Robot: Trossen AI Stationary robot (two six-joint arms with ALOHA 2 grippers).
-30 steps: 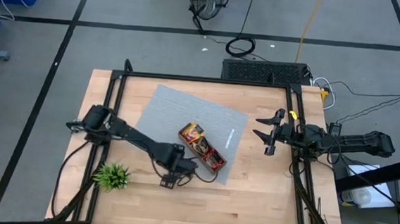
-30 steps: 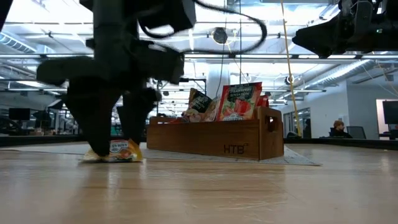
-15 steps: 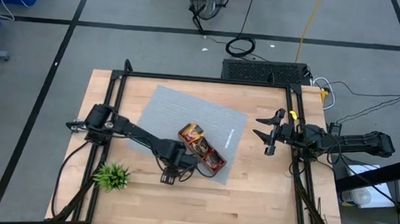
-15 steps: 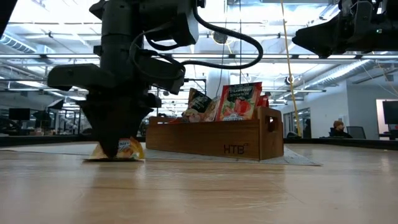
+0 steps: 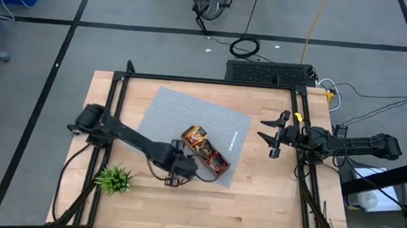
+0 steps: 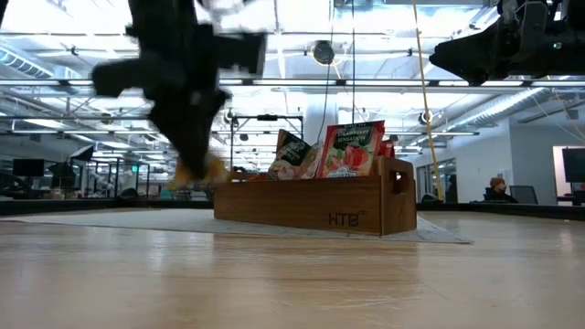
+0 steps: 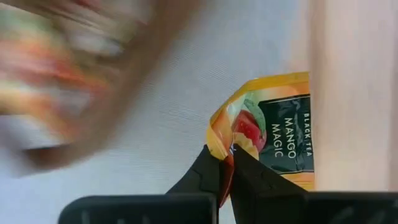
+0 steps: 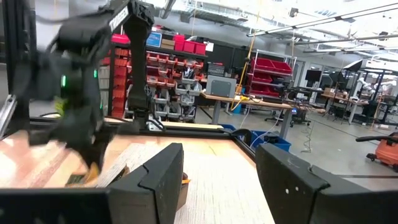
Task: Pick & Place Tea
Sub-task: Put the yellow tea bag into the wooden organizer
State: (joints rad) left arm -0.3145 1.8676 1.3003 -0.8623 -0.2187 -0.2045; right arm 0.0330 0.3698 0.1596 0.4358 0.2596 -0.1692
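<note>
- Now your left claw [image 7: 224, 169] is pressed together on the corner of an orange-yellow mango tea sachet [image 7: 273, 134]; the fingertips [image 7: 208, 167] pinch its crimped edge, and the rest of the packet hangs out beyond them.
- Seen from the desk level, that sachet [image 6: 203, 170] is off the desk, just beside the wooden tray [image 6: 311, 203] and about level with its rim.
- The relation your next move turns on: the tray [image 5: 206, 153] lies just beyond the left claw [image 5: 176, 171] from above, with its long axis running diagonally across the grey mat [image 5: 189, 116].
- The sachet is square, so it has no real long axis; its printed face looks flat towards the wrist camera, and I cannot tell its tilt relative to the tray.
- Judging by this, you need a short carry over the tray wall, then a release into a compartment; upright sachets already stand inside.
- Your right claw [image 5: 272, 137] waits spread, well apart from the tray at the desk's edge, so the left arm is plainly nearer.
</note>
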